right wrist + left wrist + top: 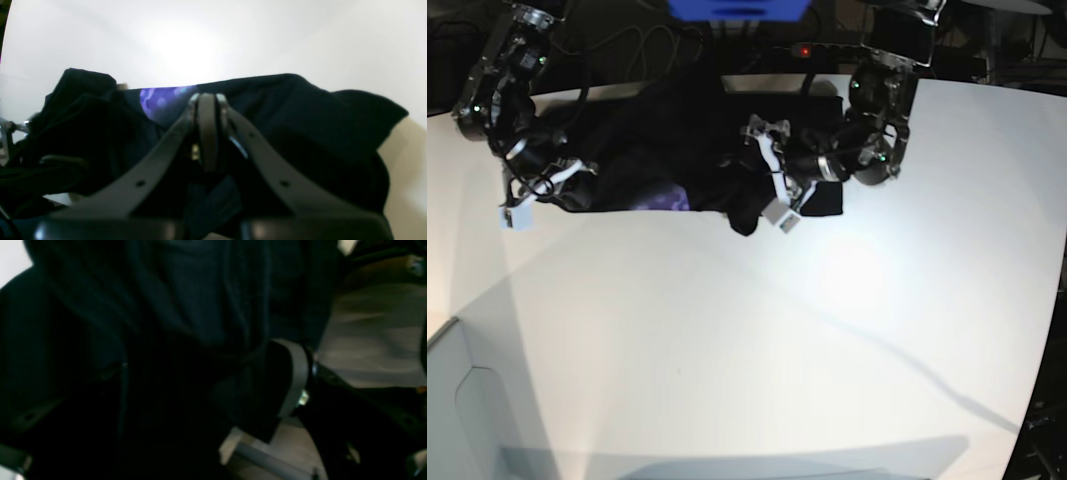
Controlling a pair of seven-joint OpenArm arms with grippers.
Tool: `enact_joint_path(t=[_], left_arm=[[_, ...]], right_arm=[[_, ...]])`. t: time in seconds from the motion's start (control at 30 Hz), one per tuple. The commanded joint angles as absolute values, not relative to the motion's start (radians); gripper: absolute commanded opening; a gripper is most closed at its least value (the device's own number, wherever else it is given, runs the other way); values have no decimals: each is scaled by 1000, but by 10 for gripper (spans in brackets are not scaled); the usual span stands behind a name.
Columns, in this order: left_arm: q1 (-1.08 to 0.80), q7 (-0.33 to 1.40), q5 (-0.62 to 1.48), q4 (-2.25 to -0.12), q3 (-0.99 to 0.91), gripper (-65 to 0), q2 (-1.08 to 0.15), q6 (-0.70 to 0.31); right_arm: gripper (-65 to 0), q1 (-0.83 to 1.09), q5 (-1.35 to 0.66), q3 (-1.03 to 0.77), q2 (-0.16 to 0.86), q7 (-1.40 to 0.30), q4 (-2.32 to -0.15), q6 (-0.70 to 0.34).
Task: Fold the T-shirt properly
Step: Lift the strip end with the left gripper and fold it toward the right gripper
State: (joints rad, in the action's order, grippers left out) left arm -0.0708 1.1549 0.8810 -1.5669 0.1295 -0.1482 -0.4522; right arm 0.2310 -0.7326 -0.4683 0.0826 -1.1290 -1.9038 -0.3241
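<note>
T-shirt [697, 150]: black fabric, soft and matte, lying bunched in a wide rumpled band at the far edge of the table, around 12 o'clock in the base view; a small purple patch of print shows near its front edge.
T-shirt shape: no flat outline; heaped folds, with a dark flap hanging down toward 6 o'clock near the middle and a squarer flat part at 3 o'clock.
T-shirt, right wrist view [300, 110]: a dark ridge of cloth across the frame, peaked at 10 o'clock, with the purple print speckled with paler blue spots just at 11 o'clock of the fingertips.
T-shirt, left wrist view [186, 300]: fills most of the frame as deep vertical folds, nearly black, weave too blurred to read.
Right gripper [207, 100]: smooth plastic fingers, black in its wrist view, clenched together with the tips meeting; cloth lies around and under them, but whether a fold is pinched between the tips I cannot tell. In the base view it sits at 9 o'clock of the shirt [527, 205], at the cloth's end.
Left gripper [779, 190]: pale fingers spread apart over the shirt's middle, released, with cloth between and under them.
Left finger [297, 376]: a curved grey band, glossy at the edge, against the black folds; only this view shows it close, and its partner is lost in the dark.
Table [777, 350]: white, smooth, faintly glossy, with soft shadows at 6 o'clock.
Only the base view: both arms and the whole spread of the shirt together.
</note>
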Motion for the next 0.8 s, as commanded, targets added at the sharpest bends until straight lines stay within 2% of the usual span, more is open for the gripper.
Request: enact_joint_path(t=[0.0,0.2,0.3,0.77], left_arm=[[-56,1144,918,-1583,130,-190,-154,-455],[-54,1147,967,-1583,130,-191,-163,-455],[-54,1202,966,-1584,128,-191,-163,-455],[-54,1305,966,-1710,128,-189,-156,-455]], right_arm=[[-650,225,-750,-470,91,-1113,-1917,-320],[-650,223,-750,-470,91,-1113,-1917,-320],[-650,223,-750,-470,91,-1113,-1917,-320],[-650,223,-750,-470,71,-1113,-1917,-320]])
